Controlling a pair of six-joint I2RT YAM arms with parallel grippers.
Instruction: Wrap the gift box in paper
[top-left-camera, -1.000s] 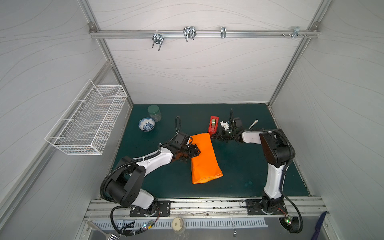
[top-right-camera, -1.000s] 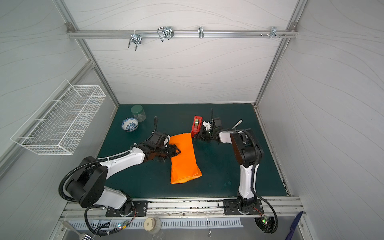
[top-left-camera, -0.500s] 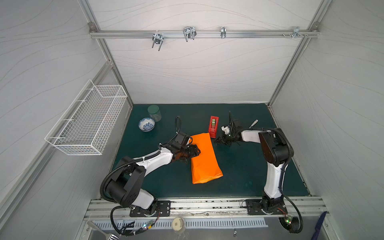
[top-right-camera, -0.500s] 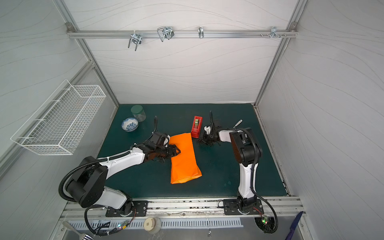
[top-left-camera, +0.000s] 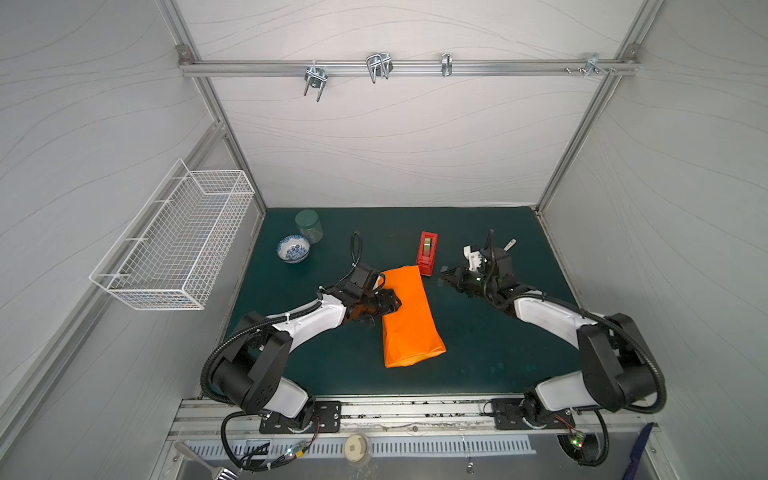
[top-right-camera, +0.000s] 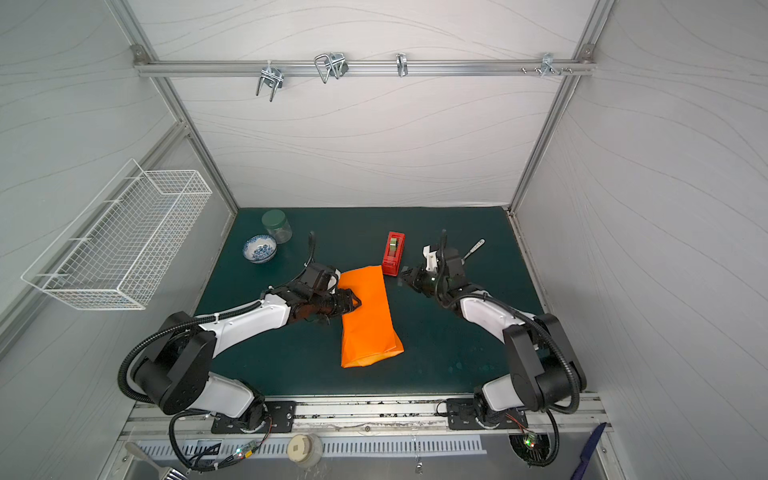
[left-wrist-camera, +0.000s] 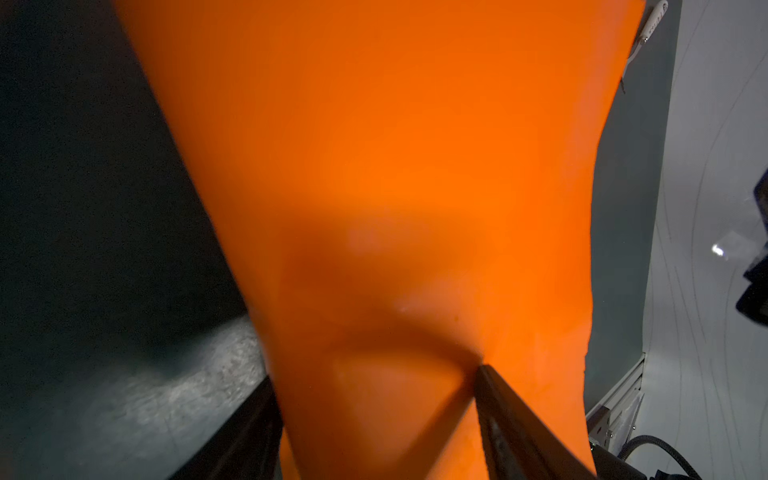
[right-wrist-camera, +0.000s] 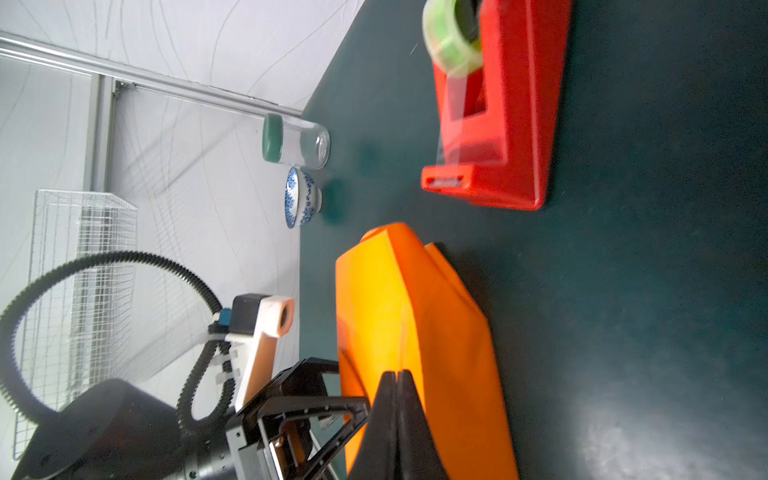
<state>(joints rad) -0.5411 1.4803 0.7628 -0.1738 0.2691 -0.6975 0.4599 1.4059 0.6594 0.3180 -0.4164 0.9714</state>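
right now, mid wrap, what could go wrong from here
The clear tape strip that the shut right gripper seems to pinch may curl or stick to the mat before reaching the paper. The left gripper clamps the paper at one side edge only, so a slip could let the fold spring open. The red tape dispenser sits by the paper's far corner and could get knocked.

Robot lab test cell, white panel walls in aluminium framing, overhead rail with metal hooks, dark green mat, left arm and right arm bolted to a slotted base rail, wire basket on the side wall.
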